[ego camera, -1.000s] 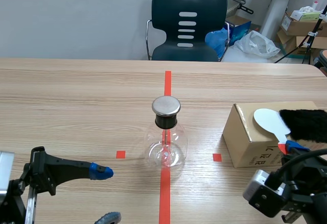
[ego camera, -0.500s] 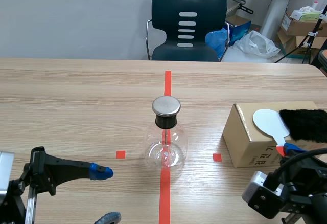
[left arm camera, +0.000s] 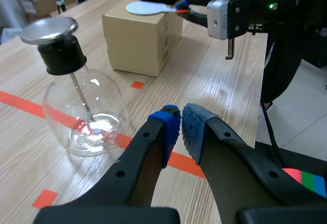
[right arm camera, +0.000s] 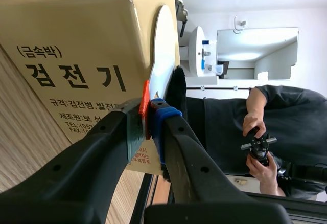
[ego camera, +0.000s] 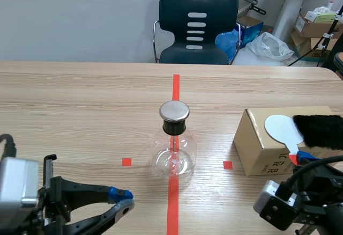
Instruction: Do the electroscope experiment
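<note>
Scene view gives you the glass flask point(ego camera: 174, 148) with its metal cap standing upright mid-table point(ego camera: 80, 111), on the red tape line. Your left gripper point(ego camera: 123, 200) sits low, near the flask and on its left side, not touching it. In the left wrist view its pads point(left arm camera: 170, 128) are almost together, with only a sliver of gap and nothing between them. The flask point(left arm camera: 82, 98) is ahead of it and off to one side.

Your right gripper point(ego camera: 301, 156) is at the near edge of the cardboard box point(ego camera: 262, 149). The right wrist view shows its fingers point(right arm camera: 164, 116) clamped on the orange-red handle of the white paddle point(right arm camera: 163, 50). The paddle's round blade lies flat on top of the box point(right arm camera: 71, 55), touching the black fur cloth point(right arm camera: 178, 88) beside it.

A dark chair point(ego camera: 197, 26) stands beyond the table's far edge.
</note>
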You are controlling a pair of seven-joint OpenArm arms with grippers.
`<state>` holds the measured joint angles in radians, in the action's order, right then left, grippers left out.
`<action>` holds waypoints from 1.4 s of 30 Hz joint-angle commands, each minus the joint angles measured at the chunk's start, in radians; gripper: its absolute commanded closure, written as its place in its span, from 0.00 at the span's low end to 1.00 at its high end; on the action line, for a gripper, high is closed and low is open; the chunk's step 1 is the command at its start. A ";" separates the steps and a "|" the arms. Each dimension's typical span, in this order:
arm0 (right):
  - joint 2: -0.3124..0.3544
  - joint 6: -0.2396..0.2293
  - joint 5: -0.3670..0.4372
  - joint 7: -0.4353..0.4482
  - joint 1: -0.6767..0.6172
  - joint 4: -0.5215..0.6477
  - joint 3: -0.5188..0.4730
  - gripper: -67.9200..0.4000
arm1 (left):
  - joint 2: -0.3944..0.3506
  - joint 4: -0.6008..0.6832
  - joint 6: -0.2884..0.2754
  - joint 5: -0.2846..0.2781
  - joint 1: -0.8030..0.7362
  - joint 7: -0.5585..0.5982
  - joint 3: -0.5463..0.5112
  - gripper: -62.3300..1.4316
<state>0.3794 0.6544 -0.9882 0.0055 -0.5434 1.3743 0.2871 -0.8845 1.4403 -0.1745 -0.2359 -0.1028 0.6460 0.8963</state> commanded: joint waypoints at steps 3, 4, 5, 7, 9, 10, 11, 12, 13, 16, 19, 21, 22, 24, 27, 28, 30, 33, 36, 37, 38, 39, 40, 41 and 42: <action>0.008 0.016 -0.049 0.000 0.011 0.035 -0.006 0.98 | 0.064 -0.045 0.005 -0.006 0.052 -0.023 -0.003 0.89; 0.008 0.020 -0.054 -0.004 0.006 0.050 -0.006 0.98 | 0.075 -0.064 0.005 -0.006 0.065 -0.023 -0.003 0.89; 0.008 0.029 -0.059 -0.016 -0.002 0.071 -0.006 0.98 | 0.084 -0.083 0.005 -0.006 0.077 -0.023 -0.002 0.89; 0.007 0.034 -0.061 -0.043 -0.011 0.117 -0.005 0.98 | 0.101 -0.123 0.004 -0.007 0.106 -0.023 0.000 0.89; -0.006 0.033 -0.086 -0.074 -0.014 0.150 -0.003 0.98 | 0.121 -0.163 0.005 -0.007 0.132 -0.023 0.000 0.89; -0.016 0.033 -0.109 -0.091 -0.014 0.160 -0.001 0.98 | 0.131 -0.184 0.005 -0.007 0.144 -0.023 0.000 0.89; -0.025 0.033 -0.137 -0.110 -0.013 0.166 0.006 0.98 | 0.143 -0.206 0.005 -0.007 0.158 -0.024 0.000 0.89; -0.032 0.033 -0.163 -0.127 -0.010 0.169 0.016 0.98 | 0.154 -0.227 0.004 -0.007 0.171 -0.024 0.000 0.89; -0.039 0.034 -0.190 -0.146 -0.008 0.169 0.029 0.98 | 0.165 -0.247 0.004 -0.007 0.183 -0.027 0.000 0.89; -0.045 0.045 -0.252 -0.210 -0.005 0.175 0.083 0.98 | 0.193 -0.306 0.003 -0.007 0.215 -0.038 0.002 0.89; -0.051 0.064 -0.310 -0.277 -0.005 0.196 0.134 0.98 | 0.222 -0.363 0.000 -0.007 0.240 -0.038 0.003 0.89; -0.060 0.063 -0.345 -0.306 -0.003 0.209 0.159 0.98 | 0.240 -0.396 0.000 -0.007 0.254 -0.038 0.003 0.89; -0.063 0.063 -0.357 -0.319 -0.001 0.214 0.173 0.98 | 0.248 -0.412 0.000 -0.007 0.262 -0.038 0.003 0.89; -0.068 0.060 -0.384 -0.352 0.013 0.216 0.206 0.98 | 0.264 -0.442 0.000 -0.007 0.274 -0.038 0.003 0.89; -0.069 0.052 -0.419 -0.417 0.040 0.216 0.258 0.98 | 0.285 -0.482 -0.001 -0.007 0.290 -0.038 0.003 0.89; -0.069 0.046 -0.423 -0.439 0.050 0.216 0.277 0.98 | 0.291 -0.496 -0.002 -0.006 0.295 -0.038 0.003 0.89; -0.069 0.021 -0.435 -0.488 0.073 0.215 0.314 0.98 | 0.305 -0.521 -0.003 -0.007 0.303 -0.038 0.003 0.89; -0.069 0.002 -0.448 -0.541 0.101 0.215 0.359 0.98 | 0.320 -0.547 -0.004 -0.006 0.314 -0.038 0.003 0.89; -0.069 -0.023 -0.468 -0.571 0.114 0.215 0.388 0.98 | 0.328 -0.565 -0.004 -0.006 0.321 -0.037 0.003 0.89; -0.069 -0.037 -0.471 -0.577 0.114 0.215 0.395 0.98 | 0.329 -0.565 -0.004 -0.006 0.322 -0.038 0.003 0.89; -0.069 -0.054 -0.471 -0.580 0.114 0.215 0.400 0.98 | 0.330 -0.565 -0.004 -0.006 0.322 -0.038 0.003 0.89; -0.069 -0.063 -0.471 -0.581 0.114 0.214 0.403 0.98 | 0.331 -0.565 -0.004 -0.006 0.322 -0.037 0.003 0.89; -0.069 -0.070 -0.472 -0.583 0.114 0.214 0.406 0.98 | 0.333 -0.565 -0.004 -0.006 0.322 -0.038 0.003 0.89; -0.069 -0.073 -0.472 -0.586 0.114 0.213 0.409 0.98 | 0.335 -0.565 -0.005 -0.006 0.322 -0.038 0.003 0.89; -0.069 -0.078 -0.472 -0.587 0.114 0.211 0.408 0.98 | 0.336 -0.565 -0.005 -0.006 0.322 -0.039 0.003 0.89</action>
<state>0.3077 0.5732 -1.4509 -0.5781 -0.4328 1.5700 0.7006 -0.5533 0.8543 -0.1764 -0.2359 0.2131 0.5945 0.8967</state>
